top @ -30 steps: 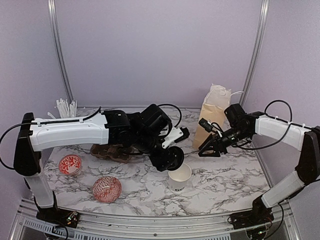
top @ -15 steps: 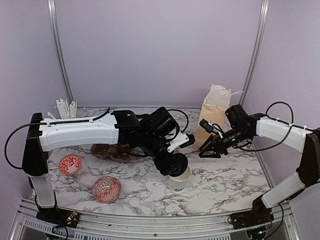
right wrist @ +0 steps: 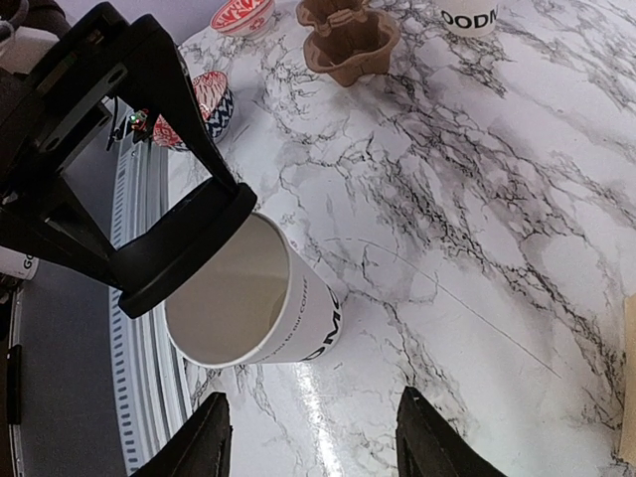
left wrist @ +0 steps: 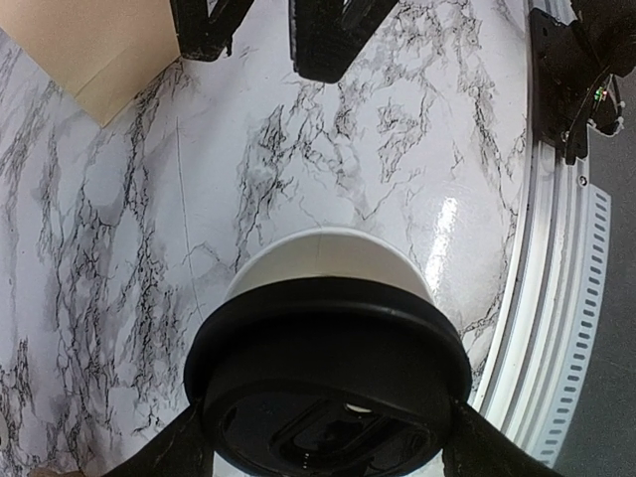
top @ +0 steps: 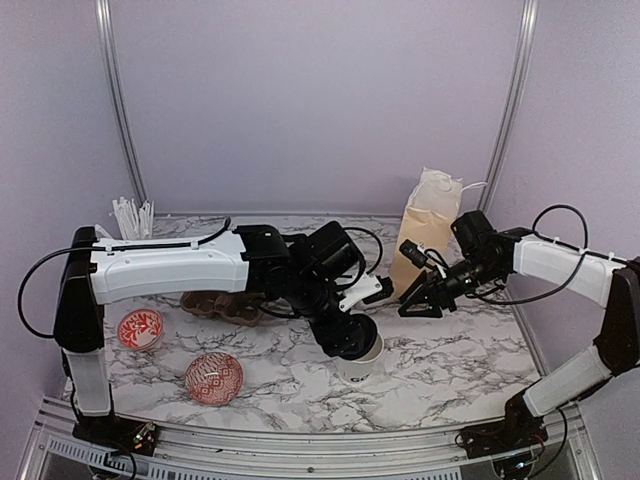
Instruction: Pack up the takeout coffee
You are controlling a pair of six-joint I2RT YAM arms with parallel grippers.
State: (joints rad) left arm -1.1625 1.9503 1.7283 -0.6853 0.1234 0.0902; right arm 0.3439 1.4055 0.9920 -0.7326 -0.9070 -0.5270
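Note:
A white paper cup (top: pixel 362 362) with black lettering stands open near the front middle of the table. My left gripper (top: pixel 345 335) grips a round black lid (left wrist: pixel 328 388) and holds it just over the cup (left wrist: pixel 328 260). In the right wrist view the lid (right wrist: pixel 189 243) sits tilted at one side of the cup's (right wrist: pixel 298 318) rim and the mouth shows open. My right gripper (top: pixel 412 300) is open and empty, to the right of the cup. The brown pulp carrier (top: pixel 225 305) lies behind my left arm. A second cup (right wrist: pixel 472 15) stands beyond the carrier (right wrist: pixel 348 40).
The tall tan paper bag (top: pixel 428 235) stands at the back right, just behind my right gripper. Two red-and-white bowls (top: pixel 140 328) (top: pixel 213 377) sit front left. White sticks (top: pixel 132 215) stand at the back left. The table's metal rail (left wrist: pixel 556 268) runs close to the cup.
My left arm has carried the lid right and down, closer to the cup's mouth. My right gripper has stayed almost still, open.

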